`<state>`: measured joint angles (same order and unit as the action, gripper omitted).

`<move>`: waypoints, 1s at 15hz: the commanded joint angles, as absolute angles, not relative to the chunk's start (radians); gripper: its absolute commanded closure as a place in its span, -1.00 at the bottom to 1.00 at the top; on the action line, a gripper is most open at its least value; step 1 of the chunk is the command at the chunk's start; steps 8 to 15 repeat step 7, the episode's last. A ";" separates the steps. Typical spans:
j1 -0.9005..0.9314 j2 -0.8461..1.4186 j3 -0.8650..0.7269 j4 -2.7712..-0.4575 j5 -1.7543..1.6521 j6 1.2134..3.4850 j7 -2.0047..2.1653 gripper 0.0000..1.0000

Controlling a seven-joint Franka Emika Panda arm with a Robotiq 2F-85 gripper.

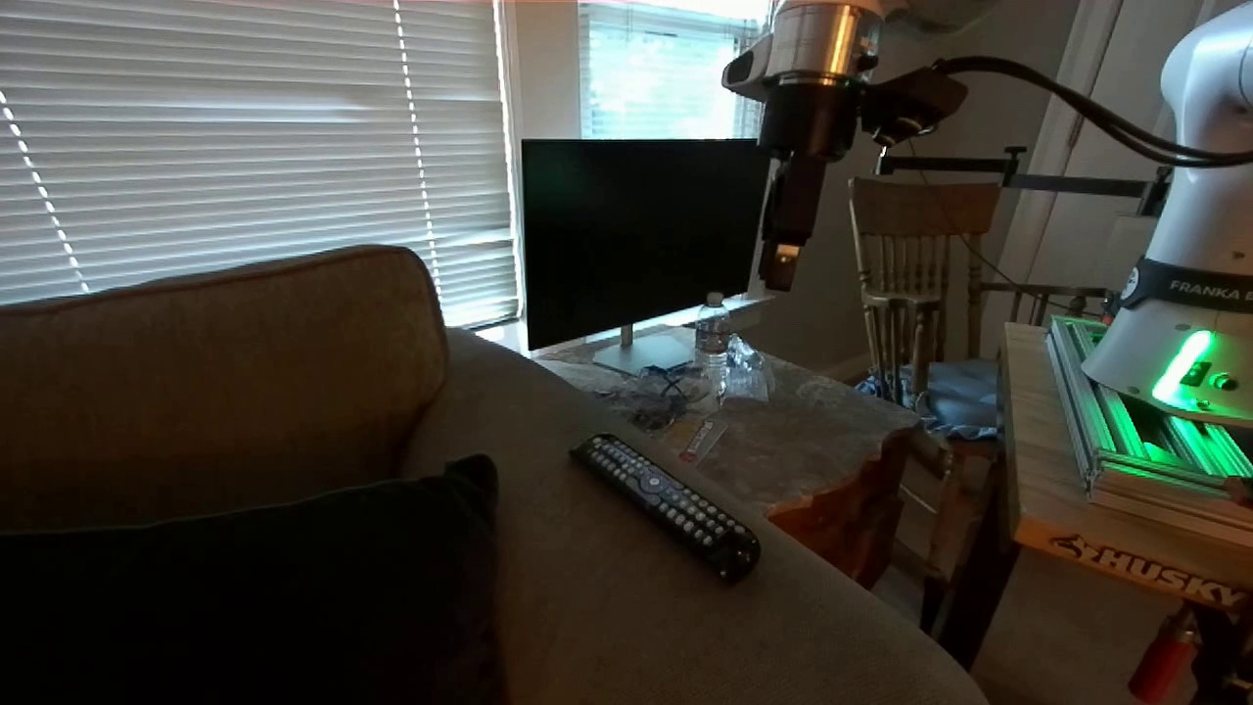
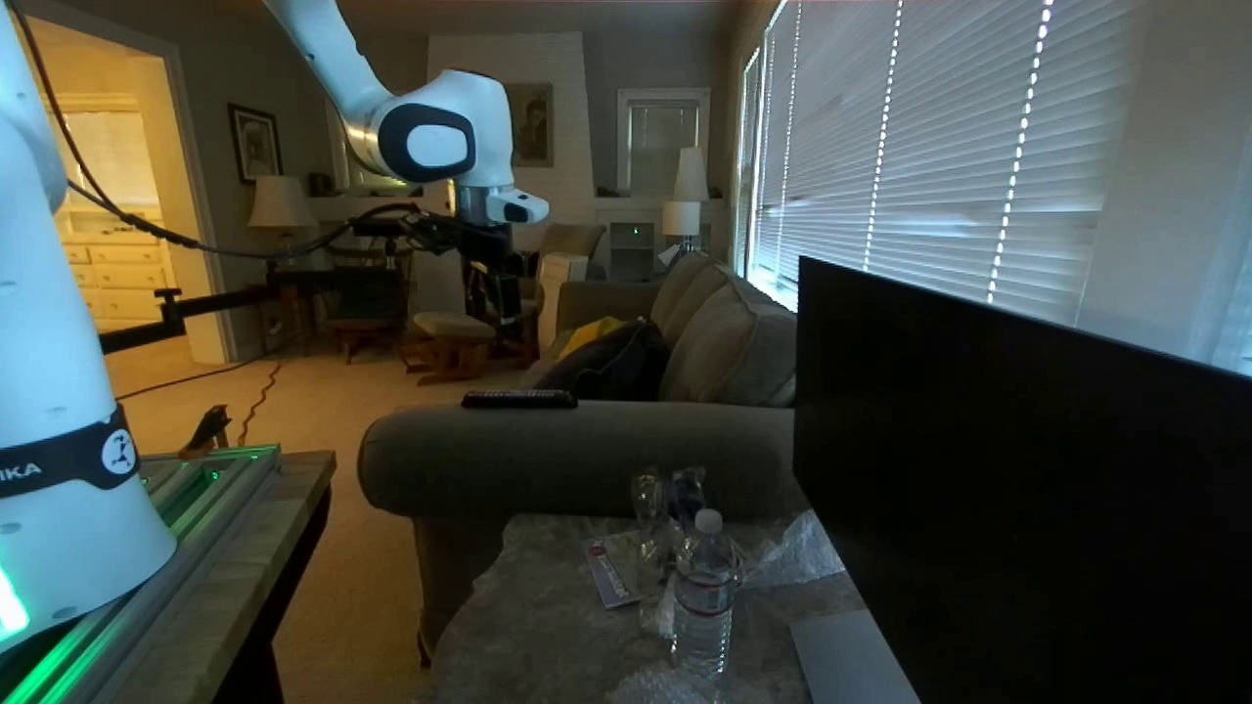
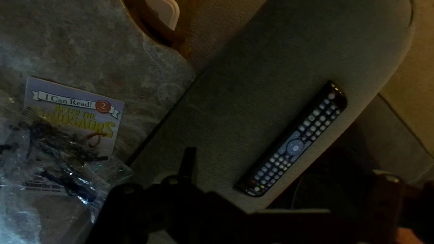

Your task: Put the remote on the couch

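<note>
Evidently the gripper (image 1: 781, 264) holds nothing: in the wrist view its fingers (image 3: 189, 164) stand wide apart, and it hangs higher than the remote (image 3: 292, 144), not touching it, presumably to have room to line up or to leave; which, I cannot tell. The remote lies flat on the armrest of the couch (image 2: 587, 455), just past the edge of the table (image 1: 822, 441), roughly parallel to it. That broad top probably keeps it steady, though the rounded side away from the table could let it slip. Lying there, it arguably meets the task, unless the seat is meant. It looks slim and black, with rows of pale keys, a round bluish pad near the middle, and red and yellow keys toward one end.
</note>
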<state>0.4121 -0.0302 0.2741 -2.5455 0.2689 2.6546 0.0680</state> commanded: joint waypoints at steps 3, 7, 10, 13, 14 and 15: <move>0.390 -0.040 0.302 -2.550 0.273 2.651 0.063 -1.00; 0.388 -0.040 0.301 -2.552 0.273 2.651 0.059 -1.00; 0.388 -0.040 0.301 -2.552 0.273 2.651 0.059 -1.00; 0.388 -0.040 0.301 -2.552 0.273 2.651 0.059 -1.00; 0.388 -0.040 0.301 -2.552 0.273 2.651 0.059 -1.00; 0.388 -0.040 0.301 -2.552 0.273 2.651 0.059 -1.00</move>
